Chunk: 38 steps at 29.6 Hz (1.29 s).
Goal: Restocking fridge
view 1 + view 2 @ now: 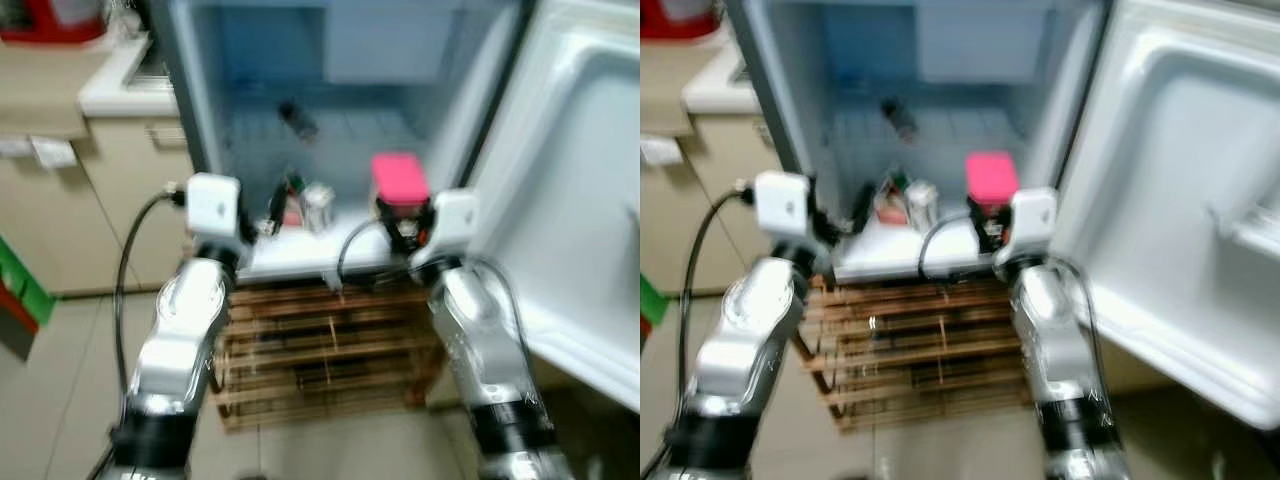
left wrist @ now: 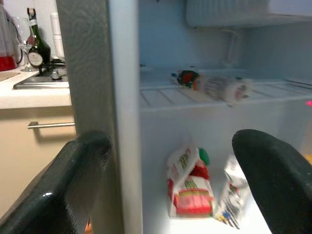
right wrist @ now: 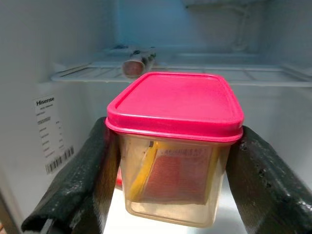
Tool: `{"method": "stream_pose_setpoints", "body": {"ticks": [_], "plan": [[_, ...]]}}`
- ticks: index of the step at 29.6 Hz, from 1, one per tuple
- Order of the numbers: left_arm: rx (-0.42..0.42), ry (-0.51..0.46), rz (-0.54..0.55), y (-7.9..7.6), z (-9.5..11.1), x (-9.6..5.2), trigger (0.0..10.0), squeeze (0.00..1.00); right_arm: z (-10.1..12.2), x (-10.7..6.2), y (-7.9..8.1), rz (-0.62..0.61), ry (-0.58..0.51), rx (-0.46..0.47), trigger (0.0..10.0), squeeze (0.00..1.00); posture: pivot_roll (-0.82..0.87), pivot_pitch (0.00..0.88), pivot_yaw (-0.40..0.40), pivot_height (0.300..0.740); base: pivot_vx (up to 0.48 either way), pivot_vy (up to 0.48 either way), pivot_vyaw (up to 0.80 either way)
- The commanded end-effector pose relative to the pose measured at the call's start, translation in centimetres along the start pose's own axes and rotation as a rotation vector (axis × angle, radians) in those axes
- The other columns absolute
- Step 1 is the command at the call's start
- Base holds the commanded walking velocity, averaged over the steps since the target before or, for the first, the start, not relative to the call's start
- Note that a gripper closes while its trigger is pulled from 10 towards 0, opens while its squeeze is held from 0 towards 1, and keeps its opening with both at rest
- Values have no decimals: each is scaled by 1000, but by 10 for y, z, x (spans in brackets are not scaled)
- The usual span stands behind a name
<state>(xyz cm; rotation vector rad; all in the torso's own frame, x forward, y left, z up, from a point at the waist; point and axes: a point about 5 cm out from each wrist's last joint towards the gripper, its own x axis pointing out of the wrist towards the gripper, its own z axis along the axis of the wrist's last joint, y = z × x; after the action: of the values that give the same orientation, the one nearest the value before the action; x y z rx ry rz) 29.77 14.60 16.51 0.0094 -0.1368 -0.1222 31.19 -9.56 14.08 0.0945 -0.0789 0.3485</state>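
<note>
Open fridge (image 1: 200, 120), restocking mid-step: right gripper (image 3: 170, 165) pinching pink-lidded tub (image 3: 175, 141) at fridge mouth, above bottom shelf. Left gripper (image 2: 180, 175) spread, empty, near carton (image 2: 187, 187). Next, likely: push tub inward, lower, release.

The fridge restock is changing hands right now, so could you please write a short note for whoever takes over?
Right gripper: jaws shut on the pink-lidded container, held at the open fridge, in front of its bottom level.
Left gripper: jaws open, nothing between them, at the fridge's left edge.
Already inside: a carton and a can on the bottom level, a bottle lying on the wire shelf.
Left to do: set the container down inside, release, withdraw both arms. The door stands open.
</note>
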Motion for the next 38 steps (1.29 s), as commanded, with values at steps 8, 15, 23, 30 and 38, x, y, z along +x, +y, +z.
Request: {"method": "stream_pose_setpoints", "body": {"ticks": [8,15,23,30,38], "plan": [[-52,-45,-171,-18,15,-9,10000,0,-1,7,-10,-20,18,5,0,0,25,0,-8,740,0,0,0],[8,20,-348,-31,12,-32,10000,0,-6,15,-11,-34,42,-24,0,0,69,80,15,740,0,0,0],[43,89,-496,-31,14,-51,10000,0,-6,18,-11,-80,22,-127,0,0,88,161,53,740,0,0,0],[21,111,-529,-31,20,-64,10000,0,6,35,-5,-164,-33,-218,0,0,102,223,88,740,0,0,0],[-18,103,-545,-30,32,-88,10000,0,12,56,2,-171,-49,-224,0,0,149,296,96,740,0,0,0]]}}
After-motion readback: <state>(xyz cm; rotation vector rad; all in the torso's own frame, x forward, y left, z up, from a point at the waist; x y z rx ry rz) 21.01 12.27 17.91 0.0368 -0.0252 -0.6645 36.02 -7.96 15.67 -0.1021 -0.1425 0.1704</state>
